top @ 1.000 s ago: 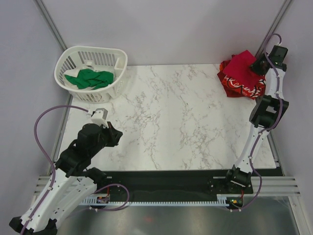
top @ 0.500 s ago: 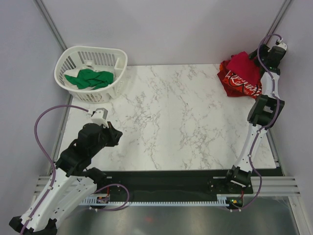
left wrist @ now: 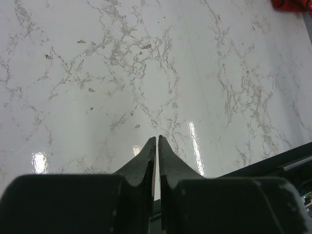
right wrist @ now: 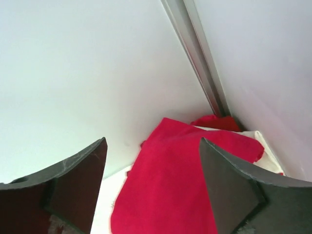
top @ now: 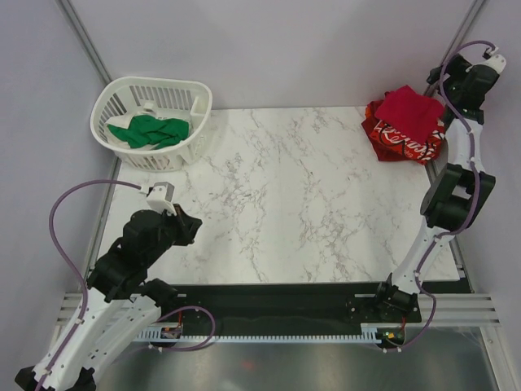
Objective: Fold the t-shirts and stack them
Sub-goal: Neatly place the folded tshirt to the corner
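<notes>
Across the white marbled surface (top: 285,204) from the basket (top: 198,104), in the corner between pale walls (top: 285,49) and a metal post (right wrist: 195,53), the crimson t-shirt (top: 411,110) lies on the red-and-white t-shirt (top: 399,140). The green t-shirt (top: 151,130) lies inside the basket. Since a second ago the right tool (right wrist: 153,141) has lifted off the crimson t-shirt, and its jaws are wide apart and empty. The left tool (left wrist: 157,141), nearer than the basket, has its fingers pressed together and holds nothing.

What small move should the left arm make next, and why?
Probably the left gripper, jaws shut over bare marble, should open and reach toward the basket: the green t-shirt lies crumpled there, unfolded, while the crimson t-shirt already rests on the red-and-white one at the far right.
</notes>
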`<action>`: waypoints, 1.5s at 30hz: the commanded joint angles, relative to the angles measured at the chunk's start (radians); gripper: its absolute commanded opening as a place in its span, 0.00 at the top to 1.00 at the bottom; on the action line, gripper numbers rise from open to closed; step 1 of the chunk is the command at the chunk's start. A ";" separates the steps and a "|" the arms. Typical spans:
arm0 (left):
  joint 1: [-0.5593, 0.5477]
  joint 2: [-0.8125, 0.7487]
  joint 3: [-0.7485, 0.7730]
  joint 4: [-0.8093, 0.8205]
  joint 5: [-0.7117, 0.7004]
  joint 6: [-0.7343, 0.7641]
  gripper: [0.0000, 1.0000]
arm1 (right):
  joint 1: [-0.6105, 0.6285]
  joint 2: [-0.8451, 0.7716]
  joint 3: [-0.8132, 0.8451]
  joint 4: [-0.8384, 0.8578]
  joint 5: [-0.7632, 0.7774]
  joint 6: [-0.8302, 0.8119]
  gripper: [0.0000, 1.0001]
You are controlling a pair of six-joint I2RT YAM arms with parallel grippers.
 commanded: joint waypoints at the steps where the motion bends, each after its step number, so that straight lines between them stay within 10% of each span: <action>1: -0.001 -0.023 0.025 0.006 -0.020 0.037 0.89 | -0.017 -0.155 -0.119 0.095 0.036 0.055 0.18; 2: -0.001 -0.025 0.025 0.006 -0.017 0.037 0.89 | -0.020 -0.160 -0.179 0.103 0.006 0.071 0.41; 8: -0.001 -0.037 0.026 0.006 -0.012 0.037 0.89 | -0.031 -0.059 -0.212 0.146 -0.119 0.167 0.87; 14: -0.001 -0.078 0.022 0.004 -0.025 0.034 0.89 | -0.051 0.091 -0.104 0.155 -0.185 0.236 0.95; 30: -0.001 -0.054 0.023 0.004 -0.018 0.035 0.89 | -0.138 -0.102 -0.494 0.168 0.063 0.242 0.92; 43: 0.000 -0.040 0.026 0.004 -0.015 0.037 0.89 | -0.014 -0.744 -0.803 0.054 0.228 0.244 0.31; 45: 0.000 -0.037 0.029 0.006 -0.006 0.040 0.72 | 0.082 -0.832 -0.857 0.066 0.209 0.184 0.25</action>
